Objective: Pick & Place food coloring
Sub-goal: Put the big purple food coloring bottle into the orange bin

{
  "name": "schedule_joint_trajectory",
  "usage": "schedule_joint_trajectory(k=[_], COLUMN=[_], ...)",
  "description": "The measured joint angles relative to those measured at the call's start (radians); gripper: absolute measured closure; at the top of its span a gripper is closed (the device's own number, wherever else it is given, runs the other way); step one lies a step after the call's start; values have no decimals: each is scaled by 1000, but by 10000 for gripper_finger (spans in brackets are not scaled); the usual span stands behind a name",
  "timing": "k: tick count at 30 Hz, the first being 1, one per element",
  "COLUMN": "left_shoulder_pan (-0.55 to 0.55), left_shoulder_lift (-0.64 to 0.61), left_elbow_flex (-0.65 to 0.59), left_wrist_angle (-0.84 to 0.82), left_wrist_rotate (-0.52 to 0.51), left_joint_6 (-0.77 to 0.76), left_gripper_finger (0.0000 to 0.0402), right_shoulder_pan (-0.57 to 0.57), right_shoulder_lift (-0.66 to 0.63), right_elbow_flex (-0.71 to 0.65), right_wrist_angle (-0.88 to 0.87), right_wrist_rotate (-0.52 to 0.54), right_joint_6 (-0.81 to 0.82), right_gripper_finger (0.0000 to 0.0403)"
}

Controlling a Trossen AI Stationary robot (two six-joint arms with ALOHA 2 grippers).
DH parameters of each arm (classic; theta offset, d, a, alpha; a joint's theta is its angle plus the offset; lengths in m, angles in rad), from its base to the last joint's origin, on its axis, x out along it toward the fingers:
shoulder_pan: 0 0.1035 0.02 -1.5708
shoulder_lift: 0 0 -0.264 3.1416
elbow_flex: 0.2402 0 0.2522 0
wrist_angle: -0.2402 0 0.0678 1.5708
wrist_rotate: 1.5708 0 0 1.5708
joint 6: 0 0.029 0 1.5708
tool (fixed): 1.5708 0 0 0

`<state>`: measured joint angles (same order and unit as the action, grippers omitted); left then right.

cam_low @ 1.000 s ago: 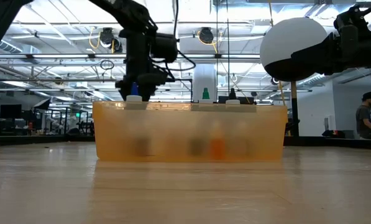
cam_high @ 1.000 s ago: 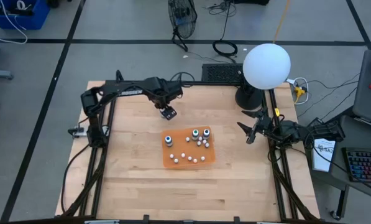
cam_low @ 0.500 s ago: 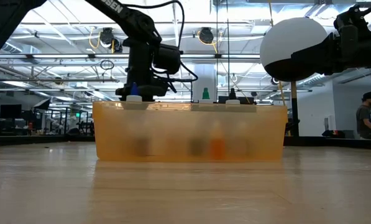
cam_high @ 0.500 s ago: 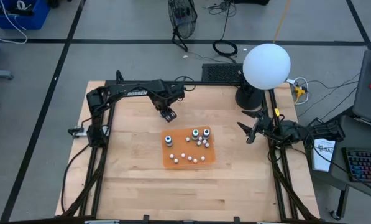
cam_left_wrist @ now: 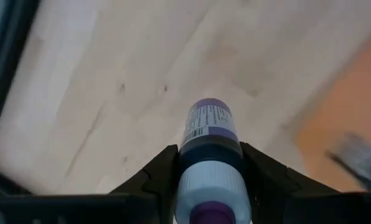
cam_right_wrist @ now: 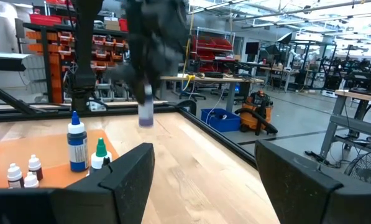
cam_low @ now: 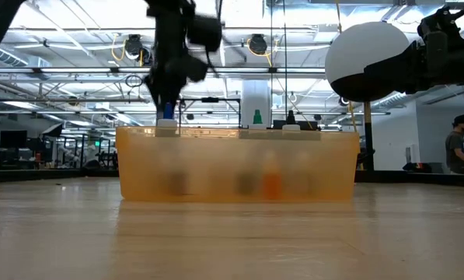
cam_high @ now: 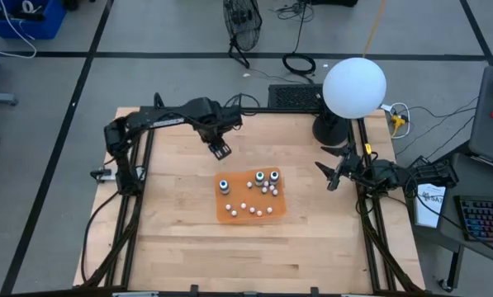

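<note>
My left gripper [cam_high: 220, 148] is shut on a purple food coloring bottle [cam_left_wrist: 208, 134] with a pale cap. It hangs over bare wood just beyond the far left corner of the orange tray [cam_high: 229, 213]. Three larger bottles stand upright in the tray: a blue one [cam_high: 224, 186] near its left side and two [cam_high: 260, 176] [cam_high: 275, 176] at its far right. The right wrist view shows the blue bottle [cam_right_wrist: 77, 144] and a green-tipped one [cam_right_wrist: 100, 155]. My right gripper [cam_high: 328, 175] waits open at the table's right edge. My left gripper pinches the purple bottle between its two fingers at the dark shoulder just below the pale cap [cam_left_wrist: 209, 155]. The fingers [cam_left_wrist: 157, 177] come from above, pointing down. The bottle is lifted clear of the table, its base toward the wood.
Several small white-capped bottles stand in the tray among the larger bottles. A black lamp base with a white globe [cam_high: 353, 87] stands at the far right corner, close to the right arm. Bare wood lies around the tray on all sides.
My left gripper, now shut on the purple bottle, has risen: in the low view it stood just above the tray's rim and now sits clearly higher, blurred by motion. The tray and its bottles have kept still.
</note>
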<state>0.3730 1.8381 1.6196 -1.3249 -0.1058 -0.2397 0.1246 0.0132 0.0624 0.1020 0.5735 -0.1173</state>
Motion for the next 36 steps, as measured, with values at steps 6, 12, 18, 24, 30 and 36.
schedule_joint_trajectory(k=[6, 12, 18, 24, 30, 36], left_shoulder_pan=[-135, -320, -424, -432, -411, -403], left_shoulder_lift=[-74, -72, -35, 74, 189, 253], left_elbow_flex=[183, 285, 229, 183, 182, 182], left_wrist_angle=[-57, -34, 77, 153, 129, 130], left_wrist_rotate=[1, -48, -42, -13, 23, 64], left_joint_6=[-96, -103, -88, -80, -77, -61], left_gripper_finger=[258, 258, 258, 258, 258, 258], right_shoulder_pan=[0, 0, 0, 0, 0, 0], right_shoulder_lift=[0, 0, 0, 0, 0, 0], right_elbow_flex=[-1, -1, -1, -1, -1, -2], right_wrist_angle=[0, 0, 0, 3, 3, 3], right_wrist_rotate=[-1, -1, -2, -2, -2, -2], right_joint_6=[0, 1, 1, 3, 5, 12], right_gripper_finger=[140, 140, 140, 140, 140, 140])
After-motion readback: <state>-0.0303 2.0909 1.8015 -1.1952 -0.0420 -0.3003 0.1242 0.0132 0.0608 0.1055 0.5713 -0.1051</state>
